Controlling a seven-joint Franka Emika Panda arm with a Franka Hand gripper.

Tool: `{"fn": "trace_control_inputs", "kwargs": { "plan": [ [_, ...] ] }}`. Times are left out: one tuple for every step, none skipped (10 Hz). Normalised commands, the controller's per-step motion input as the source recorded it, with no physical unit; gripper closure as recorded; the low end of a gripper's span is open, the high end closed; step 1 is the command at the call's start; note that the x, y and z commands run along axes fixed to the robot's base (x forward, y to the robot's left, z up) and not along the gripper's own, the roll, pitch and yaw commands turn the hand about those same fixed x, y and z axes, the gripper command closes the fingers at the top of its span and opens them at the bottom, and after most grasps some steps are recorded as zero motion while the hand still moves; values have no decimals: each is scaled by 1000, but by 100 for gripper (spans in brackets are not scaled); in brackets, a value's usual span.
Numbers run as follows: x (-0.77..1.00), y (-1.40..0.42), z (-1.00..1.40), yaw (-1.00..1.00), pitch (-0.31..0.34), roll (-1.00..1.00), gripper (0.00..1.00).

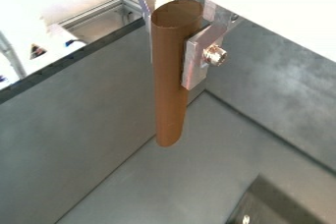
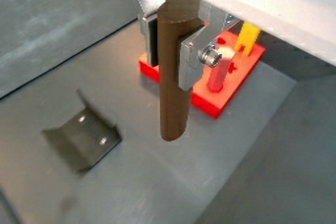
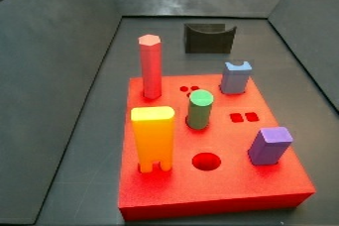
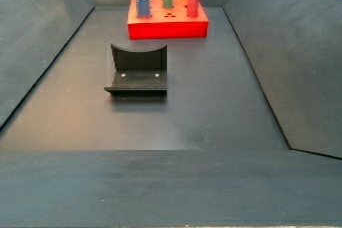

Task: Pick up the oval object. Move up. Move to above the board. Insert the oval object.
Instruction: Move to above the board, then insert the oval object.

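Board point(image 3: 245, 192): red rectangular slab, far end of the grey tabletop point(image 4: 174, 132) in a side view point(image 4: 168, 24). Holds 5 pegs: salmon-red hex post point(image 3: 150, 66), short green cylinder point(image 3: 200, 109), yellow block point(image 3: 153, 139), 2 blocks, a light blue one at the back point(image 3: 236, 77), a purple one at the front corner point(image 3: 271, 146). Open holes incl. a round hole point(image 3: 207, 161) near the front edge and 2 small square slots point(image 3: 243, 118).

Oval object point(image 1: 172, 76): long brown peg, off the tabletop, upright, hanging free. Gripper point(image 2: 178, 43) is clamped on its upper part; silver fingers point(image 1: 203, 55) narrow, pressed on the peg's sides, lower end unsupported. In a wrist view point(image 2: 176, 76) the peg hangs over bare floor, beside the board's edge point(image 2: 217, 98), not over it.

Fixture point(image 4: 138, 68): dark L-bracket point(image 3: 209, 38), mid-tabletop, apart from the board; also seen in a wrist view point(image 2: 82, 133) and behind the board.

No gripper appears in the side views; the peg's lower end shows at the top edge of one.
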Motion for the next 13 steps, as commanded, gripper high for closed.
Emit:
{"fn": "trace_control_inputs", "kwargs": {
  "plan": [
    [269, -1000, 16, 3, 128, -2, 100],
    [282, -1000, 20, 6, 127, -5, 100],
    [288, -1000, 22, 5, 127, 1, 100],
    [300, -1000, 27, 5, 130, -9, 100],
    [307, -1000, 33, 6, 128, 5, 100],
    [323, -1000, 36, 8, 134, 7, 100],
    [340, -1000, 40, 10, 141, -1, 100],
    [350, -945, 50, 12, 146, 7, 100],
    [272, -697, 42, 13, 141, 13, 100],
    [177, -364, 28, 9, 125, 27, 100],
    [137, -254, 26, 5, 108, 31, 100],
    [0, 14, 0, 0, 0, -11, 100],
    [0, -137, -117, -326, -107, 0, 100]
  ]
}}
